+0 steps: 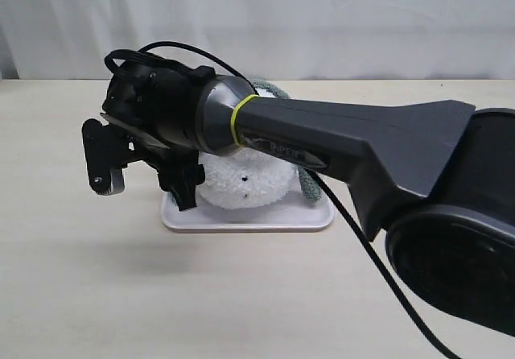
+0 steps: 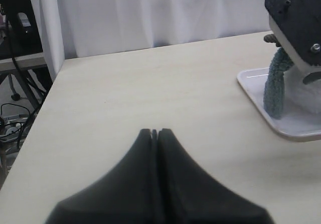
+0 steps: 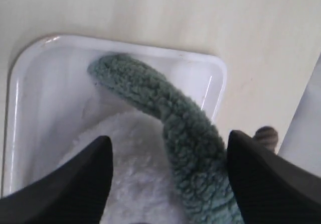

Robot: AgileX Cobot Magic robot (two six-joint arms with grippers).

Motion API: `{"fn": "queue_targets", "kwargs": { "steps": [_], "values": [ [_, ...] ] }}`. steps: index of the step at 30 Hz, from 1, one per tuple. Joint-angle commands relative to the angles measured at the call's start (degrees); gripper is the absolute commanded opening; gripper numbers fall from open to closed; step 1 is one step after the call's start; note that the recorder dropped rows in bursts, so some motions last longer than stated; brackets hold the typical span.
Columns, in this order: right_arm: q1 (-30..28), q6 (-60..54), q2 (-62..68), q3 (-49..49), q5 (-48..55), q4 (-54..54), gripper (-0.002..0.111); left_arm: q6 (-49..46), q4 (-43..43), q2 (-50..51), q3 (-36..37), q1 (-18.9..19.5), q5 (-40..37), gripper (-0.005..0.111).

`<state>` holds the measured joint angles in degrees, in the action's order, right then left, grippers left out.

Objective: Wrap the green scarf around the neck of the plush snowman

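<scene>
- One plush snowman [image 1: 241, 178] sat on one white tray [image 1: 241, 218], which rested on the pale table [image 1: 80, 295]. Its fluffy white body showed one small black button; the head and neck were hidden behind the right arm [image 1: 354, 134].
- One green scarf [image 3: 170, 118], a fuzzy grey-green strip. Its rounded end lay on the tray floor, and the strip ran up over the white plush. From the left wrist view, a length of it hung down to the tray beside the snowman.
- Whether it circled the neck could not be told.
- Two grippers. The right gripper [image 3: 169, 136] hung over the snowman with its jaws spread wide, the scarf lying between them and not pinched.
- The left gripper [image 2: 154, 132] was well apart from the tray, over bare table, its jaws pressed together on nothing.
</scene>
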<state>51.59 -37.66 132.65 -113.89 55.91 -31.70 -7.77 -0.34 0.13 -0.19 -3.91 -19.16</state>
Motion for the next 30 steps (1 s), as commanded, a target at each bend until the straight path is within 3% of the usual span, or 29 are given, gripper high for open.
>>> {"fn": "queue_targets", "kwargs": {
  "steps": [1, 12, 17, 25, 30],
  "values": [
    [0.1, 1.32, 1.16, 0.29, -4.68, -3.28, 0.062, 0.09, -0.17, -0.13, 0.19, 0.18, 0.55, 0.0],
    [-0.4, 2.47, 4.83, 0.29, -4.05, -8.0, 0.059, 0.09, -0.17, -0.13, 0.19, 0.18, 0.55, 0.0],
    [-0.14, 7.36, 4.83, 0.29, -2.93, -8.14, 0.004, 0.09, -0.17, -0.13, 0.19, 0.18, 0.55, 0.0],
    [0.51, 9.57, -0.57, 0.29, -1.87, -1.29, 0.004, 0.09, -0.17, -0.13, 0.19, 0.18, 0.55, 0.0],
    [0.1, -0.55, -2.84, 0.29, 7.42, 11.31, 0.004, 0.09, -0.17, -0.13, 0.19, 0.18, 0.55, 0.0]
  ]
}}
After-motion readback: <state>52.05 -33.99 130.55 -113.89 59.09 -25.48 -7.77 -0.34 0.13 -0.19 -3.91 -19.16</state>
